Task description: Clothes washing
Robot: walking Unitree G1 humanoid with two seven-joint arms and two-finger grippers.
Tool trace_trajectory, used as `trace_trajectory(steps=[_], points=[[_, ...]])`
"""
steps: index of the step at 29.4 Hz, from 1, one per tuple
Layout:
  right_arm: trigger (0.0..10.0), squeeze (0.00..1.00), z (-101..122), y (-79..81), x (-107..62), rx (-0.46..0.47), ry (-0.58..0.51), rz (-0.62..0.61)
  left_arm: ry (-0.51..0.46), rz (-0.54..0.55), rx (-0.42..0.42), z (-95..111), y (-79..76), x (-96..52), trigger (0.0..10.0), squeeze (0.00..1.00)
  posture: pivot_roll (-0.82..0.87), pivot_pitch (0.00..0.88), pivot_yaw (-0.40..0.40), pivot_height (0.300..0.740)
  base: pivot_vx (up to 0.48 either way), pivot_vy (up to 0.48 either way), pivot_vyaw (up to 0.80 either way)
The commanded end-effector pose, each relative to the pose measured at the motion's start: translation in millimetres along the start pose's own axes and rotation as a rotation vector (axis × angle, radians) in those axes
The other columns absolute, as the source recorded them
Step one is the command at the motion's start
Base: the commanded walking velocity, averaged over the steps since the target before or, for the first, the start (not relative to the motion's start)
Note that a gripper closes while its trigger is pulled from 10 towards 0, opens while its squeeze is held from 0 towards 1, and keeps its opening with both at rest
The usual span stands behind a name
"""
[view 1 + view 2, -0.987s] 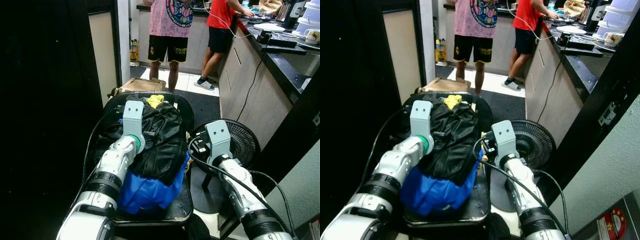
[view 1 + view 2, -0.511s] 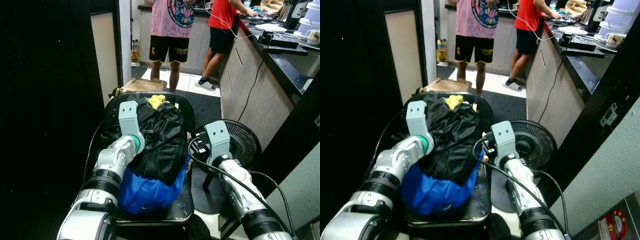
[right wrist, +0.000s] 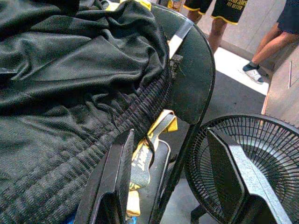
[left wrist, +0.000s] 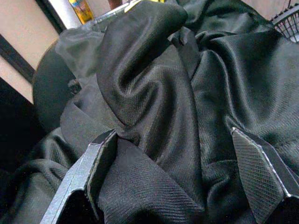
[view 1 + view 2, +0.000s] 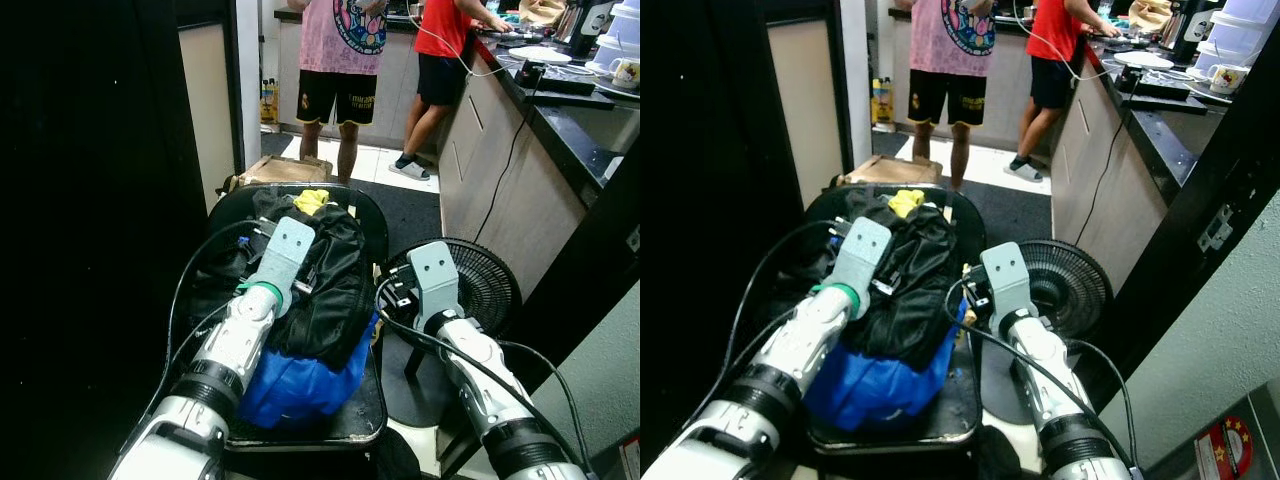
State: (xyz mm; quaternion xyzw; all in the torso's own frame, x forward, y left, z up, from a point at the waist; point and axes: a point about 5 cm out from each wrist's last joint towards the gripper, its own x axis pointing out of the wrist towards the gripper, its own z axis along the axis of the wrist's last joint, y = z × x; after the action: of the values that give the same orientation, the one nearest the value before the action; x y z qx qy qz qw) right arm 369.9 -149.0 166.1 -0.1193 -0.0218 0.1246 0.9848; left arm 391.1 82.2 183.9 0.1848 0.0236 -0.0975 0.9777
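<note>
Now the left tool (image 4: 177,172) has swung inward over the black garment (image 5: 325,290) heaped on the chair (image 5: 370,225), fingers spread with folds just beneath them, ready to grasp. Beside the pile, the right tool (image 3: 175,179) hangs open, holding nothing.

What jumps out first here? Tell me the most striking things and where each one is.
A heap of clothes fills the black chair in front of the robot: a black garment on top, a blue one beneath. The left tool hovers open right above the black fabric. A black fan stands on the floor right of the chair, with two people at the kitchen counter behind.
</note>
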Motion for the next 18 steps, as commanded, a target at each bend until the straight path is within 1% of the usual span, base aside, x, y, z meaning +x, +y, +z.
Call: trace_trajectory(steps=[1, 5, 6, 7, 8, 9, 10, 18], points=[[10.0, 0.00, 0.9, -0.5, 0.5, -0.021, 0.003, 0.009, 0.035, -0.013, 0.037, -12.4, -4.9, -3.1, 10.0, 0.00, -0.05, 0.069, 0.005, 0.740, 0.000, 0.000, 0.00], [10.0, 0.00, 1.5, -0.1, 0.6, -0.027, 0.002, 0.012, 0.042, -0.012, 0.059, -17.4, -3.5, -4.5, 10.0, 0.00, -0.05, 0.068, 0.004, 0.740, 0.000, 0.000, 0.00], [10.0, 0.00, 1.7, 0.1, 0.8, -0.029, 0.001, 0.012, 0.040, -0.018, 0.071, -19.4, -2.7, -4.9, 6.6, 0.00, -0.05, 0.067, 0.004, 0.740, 0.000, 0.000, 0.00], [10.0, 0.00, 1.7, 0.1, 0.8, -0.029, 0.001, 0.012, 0.040, -0.018, 0.071, -19.4, -2.7, -4.9, 6.6, 0.00, -0.05, 0.067, 0.004, 0.740, 0.000, 0.000, 0.00], [10.0, 0.00, 1.9, 0.3, 0.9, -0.030, 0.001, 0.012, 0.042, -0.021, 0.077, -21.2, -2.0, -5.1, 3.6, 0.00, -0.05, 0.068, 0.005, 0.740, 0.000, 0.000, 0.00], [10.0, 0.00, 1.9, 0.3, 0.9, -0.030, 0.001, 0.012, 0.042, -0.021, 0.077, -21.2, -2.0, -5.1, 3.6, 0.00, -0.05, 0.068, 0.005, 0.740, 0.000, 0.000, 0.00], [10.0, 0.00, 1.9, 0.5, 1.0, -0.031, 0.001, 0.012, 0.043, -0.031, 0.083, -22.7, -1.9, -5.3, 0.0, 0.00, -0.05, 0.068, 0.005, 0.740, 0.000, 0.000, 0.00], [10.0, 0.00, 2.0, 0.2, 0.8, -0.035, 0.001, 0.009, 0.050, -0.059, 0.076, -24.6, -2.9, -6.5, 0.0, 0.00, -0.05, 0.066, 0.007, 0.740, 0.000, 0.000, 0.00]])
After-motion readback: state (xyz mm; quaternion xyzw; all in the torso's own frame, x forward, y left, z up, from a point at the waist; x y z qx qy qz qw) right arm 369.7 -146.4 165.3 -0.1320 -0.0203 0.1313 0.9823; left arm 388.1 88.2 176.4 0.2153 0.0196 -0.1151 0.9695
